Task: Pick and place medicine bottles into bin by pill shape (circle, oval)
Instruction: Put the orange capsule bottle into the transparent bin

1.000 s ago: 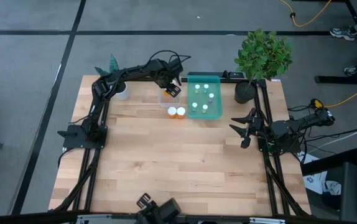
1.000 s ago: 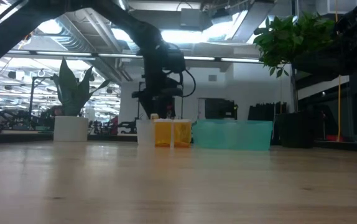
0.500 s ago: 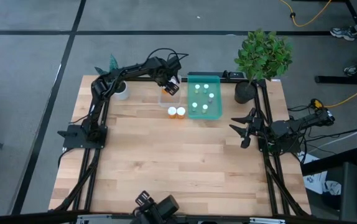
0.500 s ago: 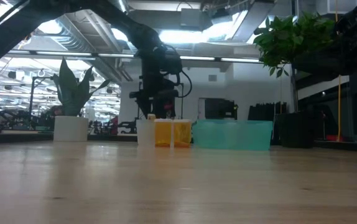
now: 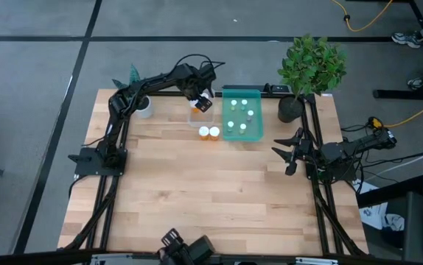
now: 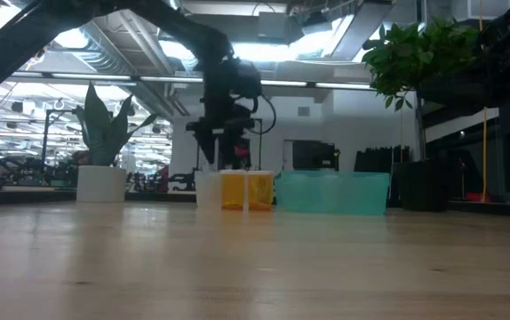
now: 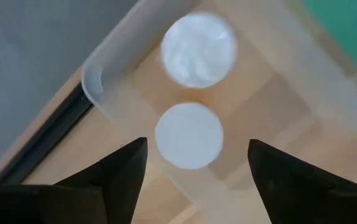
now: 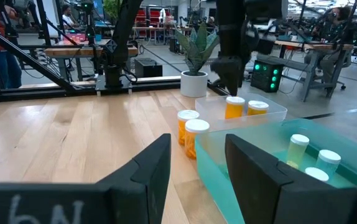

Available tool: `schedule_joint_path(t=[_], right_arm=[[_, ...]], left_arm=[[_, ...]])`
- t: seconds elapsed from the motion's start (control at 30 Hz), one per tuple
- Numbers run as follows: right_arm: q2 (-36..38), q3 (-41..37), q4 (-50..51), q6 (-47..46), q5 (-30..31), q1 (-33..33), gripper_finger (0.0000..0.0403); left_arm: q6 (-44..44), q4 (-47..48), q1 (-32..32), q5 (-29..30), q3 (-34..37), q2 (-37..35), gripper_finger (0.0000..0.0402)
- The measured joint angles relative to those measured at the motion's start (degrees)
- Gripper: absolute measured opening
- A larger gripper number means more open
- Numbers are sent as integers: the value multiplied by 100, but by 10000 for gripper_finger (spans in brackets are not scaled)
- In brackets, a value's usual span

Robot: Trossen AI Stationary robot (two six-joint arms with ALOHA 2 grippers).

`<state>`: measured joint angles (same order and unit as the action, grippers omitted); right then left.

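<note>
In the clear bin (image 7: 104,81), at about 12 o'clock on the table, stand 2 orange bottles (image 8: 236,107), white caps up. The left gripper (image 7: 194,165) hangs directly above them, jaws spread wide and holding nothing, so the step in hand looks like a release just made. 2 more orange bottles (image 5: 209,133) wait outside, at the bin's 6 o'clock; the teal bin (image 5: 242,135) at its 3 o'clock holds pale ones. Next calls for lifting clear, then reaching those 2. The right gripper (image 5: 290,151) idles at 3 o'clock, jaws partly apart, empty. No readable labels.
</note>
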<state>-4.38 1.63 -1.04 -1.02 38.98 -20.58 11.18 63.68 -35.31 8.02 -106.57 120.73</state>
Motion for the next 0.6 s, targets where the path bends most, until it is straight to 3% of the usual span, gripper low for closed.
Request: schedule_joint_path(t=[0.3,0.5,0.6], right_arm=[[-1,0,0,0,-1,0,154],[0,-1,0,-28,-2,0,154],[-1,-1,0,-30,-2,0,154]], left_arm=[[-285,1386,870,21,-1247,-2,265],[-276,2681,1646,499,-2043,-2,265],[-338,2599,1983,461,-2110,-143,265]])
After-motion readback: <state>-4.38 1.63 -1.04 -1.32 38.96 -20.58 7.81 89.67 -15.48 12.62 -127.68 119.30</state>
